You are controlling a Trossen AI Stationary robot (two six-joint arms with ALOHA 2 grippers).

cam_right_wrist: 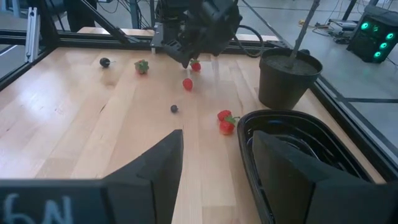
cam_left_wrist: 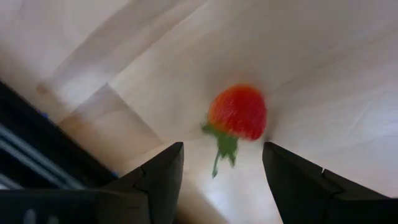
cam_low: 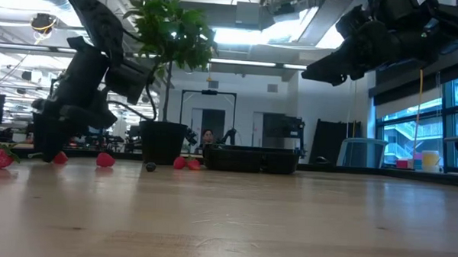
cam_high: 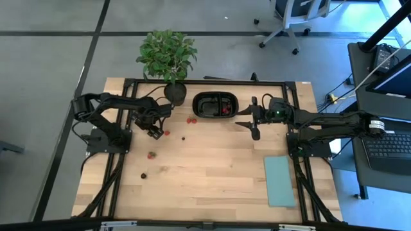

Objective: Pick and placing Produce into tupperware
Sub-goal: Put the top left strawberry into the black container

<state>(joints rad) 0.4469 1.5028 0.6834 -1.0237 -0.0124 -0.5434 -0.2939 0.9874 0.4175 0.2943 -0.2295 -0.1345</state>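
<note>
Above a red strawberry (cam_left_wrist: 239, 112), the left gripper (cam_high: 155, 133) hangs open, grasping nothing. Beside the black tray (cam_high: 214, 96), the right gripper (cam_high: 252, 126) is open and empty.

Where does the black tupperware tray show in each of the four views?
High view: black tray at the table's far edge, centre, beside the plant pot.
Low view: low dark shape at centre, right of the pot.
Left wrist view: not in it.
Right wrist view: lower right, just below the pot.
Shared landmark: the plant pot.
</note>
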